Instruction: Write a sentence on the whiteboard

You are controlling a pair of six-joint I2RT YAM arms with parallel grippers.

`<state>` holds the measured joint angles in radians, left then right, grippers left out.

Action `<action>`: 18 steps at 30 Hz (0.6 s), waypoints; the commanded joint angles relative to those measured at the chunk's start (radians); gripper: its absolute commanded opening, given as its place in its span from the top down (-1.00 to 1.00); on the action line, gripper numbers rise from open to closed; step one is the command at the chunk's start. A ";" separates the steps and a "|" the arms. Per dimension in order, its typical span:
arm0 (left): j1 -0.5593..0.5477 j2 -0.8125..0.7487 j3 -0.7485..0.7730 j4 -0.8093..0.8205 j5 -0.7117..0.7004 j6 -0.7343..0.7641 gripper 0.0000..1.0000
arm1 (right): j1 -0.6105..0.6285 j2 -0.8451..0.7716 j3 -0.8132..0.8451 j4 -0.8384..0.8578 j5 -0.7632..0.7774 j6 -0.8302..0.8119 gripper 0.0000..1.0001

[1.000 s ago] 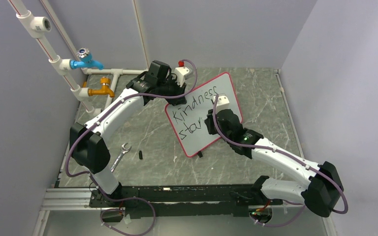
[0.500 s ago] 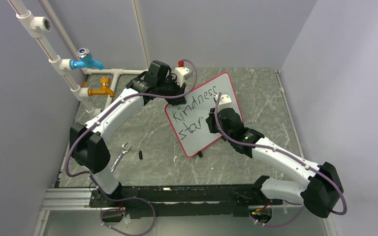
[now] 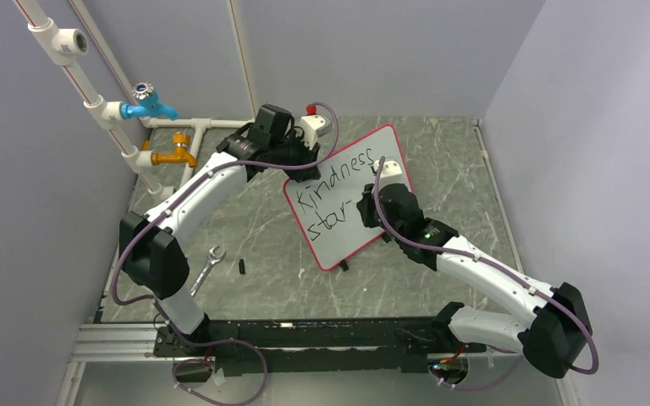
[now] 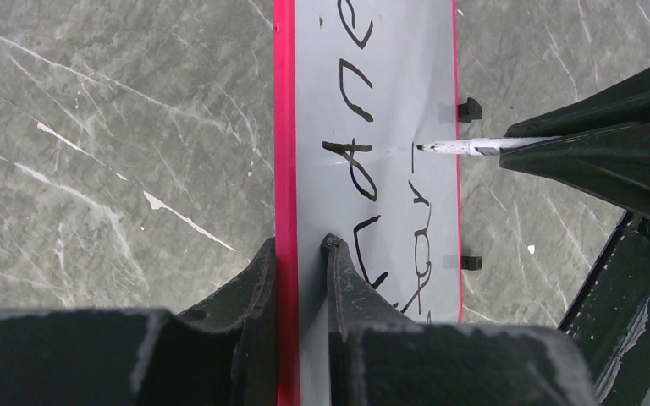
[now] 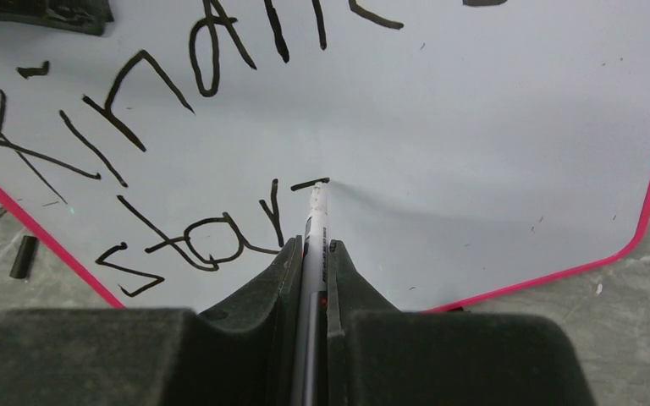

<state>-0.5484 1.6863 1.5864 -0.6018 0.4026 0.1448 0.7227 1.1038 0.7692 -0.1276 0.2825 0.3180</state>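
Observation:
The whiteboard point(image 3: 344, 243), white with a red rim, stands tilted on the table. My left gripper point(image 3: 303, 166) is shut on its upper left rim; in the left wrist view the fingers point(image 4: 300, 247) pinch the red edge of the whiteboard point(image 4: 389, 76). The sentence point(image 3: 335, 178) reads "Kindness" with "star" point(image 5: 195, 241) below it. My right gripper point(image 5: 311, 245) is shut on a grey marker point(image 5: 314, 222), whose tip touches the whiteboard point(image 5: 491, 135) at the end of a short dash just right of "star". From above, the right gripper point(image 3: 371, 203) covers the marker.
A wrench point(image 3: 206, 268) and a small black cap point(image 3: 242, 266) lie on the marble table left of the board. Blue point(image 3: 149, 104) and yellow point(image 3: 174, 156) taps on white pipes stand at the back left. Grey walls close in both sides.
My right gripper has shifted slightly right and away along the board with the marker. The left arm and the board have stayed put.

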 commanded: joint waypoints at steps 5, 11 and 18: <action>-0.015 0.026 -0.034 -0.168 -0.147 0.143 1.00 | -0.003 0.000 0.092 0.036 -0.019 0.010 1.00; -0.016 0.024 -0.033 -0.168 -0.144 0.143 1.00 | -0.003 0.063 0.119 0.053 -0.014 0.020 1.00; -0.016 0.027 -0.031 -0.171 -0.145 0.144 1.00 | -0.003 0.058 0.072 0.058 -0.015 0.037 1.00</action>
<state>-0.5465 1.6855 1.5864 -0.6094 0.3992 0.1444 0.7223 1.1660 0.8501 -0.1146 0.2703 0.3328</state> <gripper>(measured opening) 0.203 0.125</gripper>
